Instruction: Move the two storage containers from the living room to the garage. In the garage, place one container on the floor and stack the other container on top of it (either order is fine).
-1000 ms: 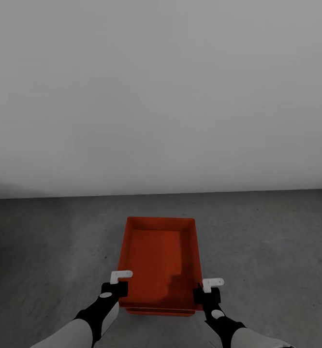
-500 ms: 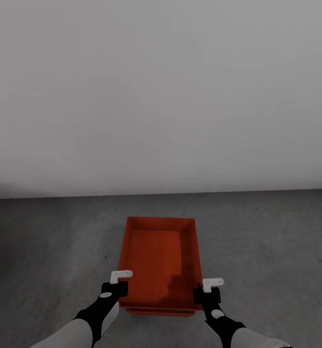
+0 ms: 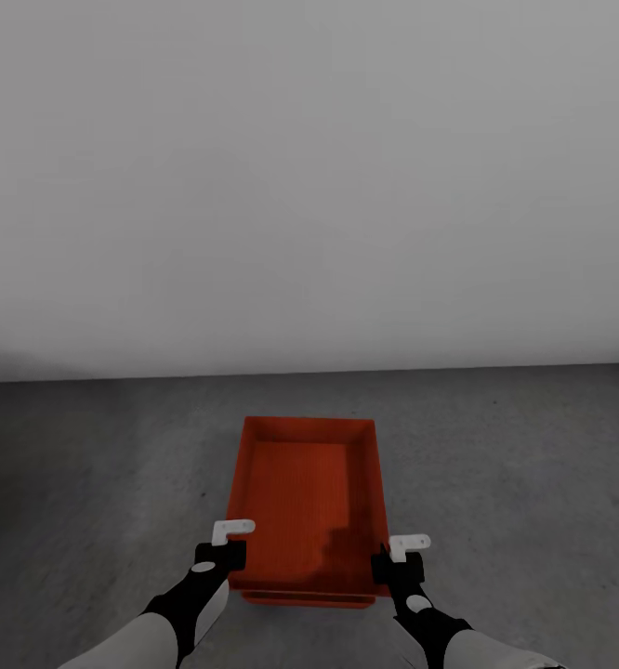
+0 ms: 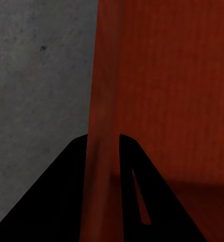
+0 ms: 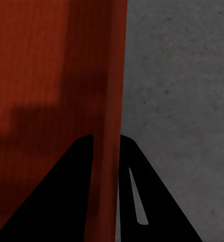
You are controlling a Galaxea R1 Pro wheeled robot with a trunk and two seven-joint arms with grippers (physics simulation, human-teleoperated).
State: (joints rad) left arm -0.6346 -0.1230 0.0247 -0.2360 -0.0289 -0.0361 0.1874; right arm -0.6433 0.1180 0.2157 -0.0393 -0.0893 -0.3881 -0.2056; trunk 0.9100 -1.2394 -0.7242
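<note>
Orange-red storage container (image 3: pixel 308 502) sitting over grey concrete floor (image 3: pixel 86 483) near white wall (image 3: pixel 309 186). Left gripper (image 3: pixel 222 557) pinching left wall, right gripper (image 3: pixel 395 565) pinching right wall, jaws nearly closed. Risk: thin walls slipping, uneven release tilting bin.

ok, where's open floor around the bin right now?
Bare dark grey floor lies left of the orange-red container, right of it, and in the strip between its far end and the white-grey wall. Crowded only at the near end: the left tool and right tool each straddle a side wall there.
</note>
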